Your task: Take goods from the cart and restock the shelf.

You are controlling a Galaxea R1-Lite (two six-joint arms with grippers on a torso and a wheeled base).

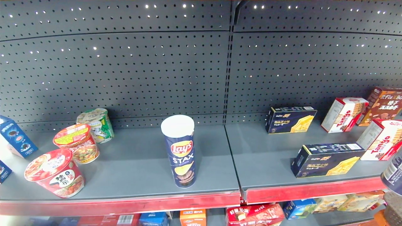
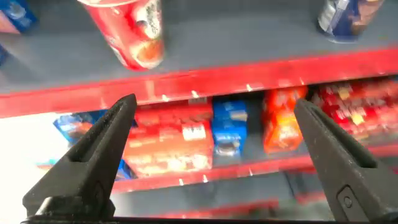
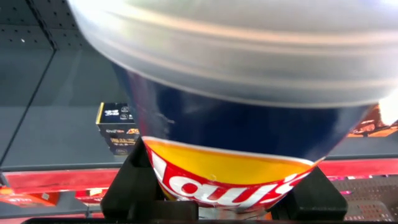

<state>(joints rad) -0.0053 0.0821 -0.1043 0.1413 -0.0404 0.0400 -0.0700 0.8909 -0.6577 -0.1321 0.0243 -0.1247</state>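
Clamping a chip can (image 3: 236, 124), the right end effector (image 3: 224, 202).

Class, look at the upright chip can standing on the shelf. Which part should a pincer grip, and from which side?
Grip the chip can mid-body, coming from the open front of the shelf. It stands upright near the front edge with bare space either side, so its round wall can probably be straddled.

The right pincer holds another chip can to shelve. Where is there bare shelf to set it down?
Widest bare patch: between the standing chip can and the dark blue boxes. Another lies between the can and the noodle cups. Crowded at the right end by the red-and-white boxes.
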